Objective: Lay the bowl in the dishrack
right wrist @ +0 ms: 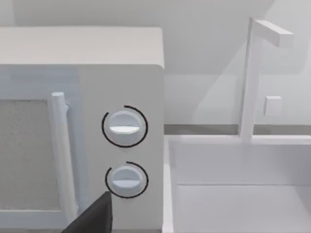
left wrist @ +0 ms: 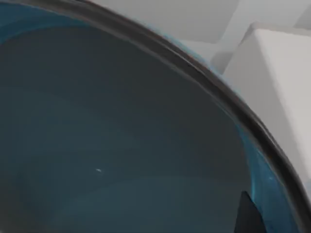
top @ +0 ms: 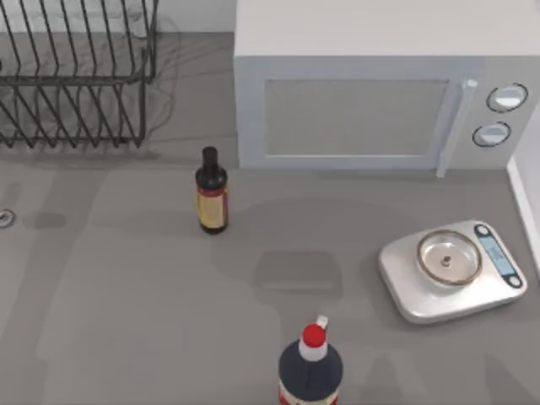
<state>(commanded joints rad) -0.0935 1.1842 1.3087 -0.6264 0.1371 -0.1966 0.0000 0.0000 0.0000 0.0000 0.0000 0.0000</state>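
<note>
Blue-glazed round bowl [left wrist: 121, 145] with its dark rim fills your left wrist view; black wire dishrack [top: 76, 76] sits at the bench's [top: 126, 295] far left; you cannot tell either end effector's state.

This is a rendered kitchen counter, a plain grey table [top: 126, 278] set out with household cooking gear. A white microwave [top: 371, 93] with a door handle and two round dials stands at about one o'clock, a dark wire dishrack [top: 76, 84] at eleven o'clock, and a kitchen scale [top: 451, 270] with a small steel pan at four o'clock. A dark bottle [top: 211, 192] stands near the centre, a red-capped bottle [top: 310, 364] at six o'clock, and beside the microwave lies a white sink [right wrist: 233, 184] with a tap [right wrist: 252, 77].
</note>
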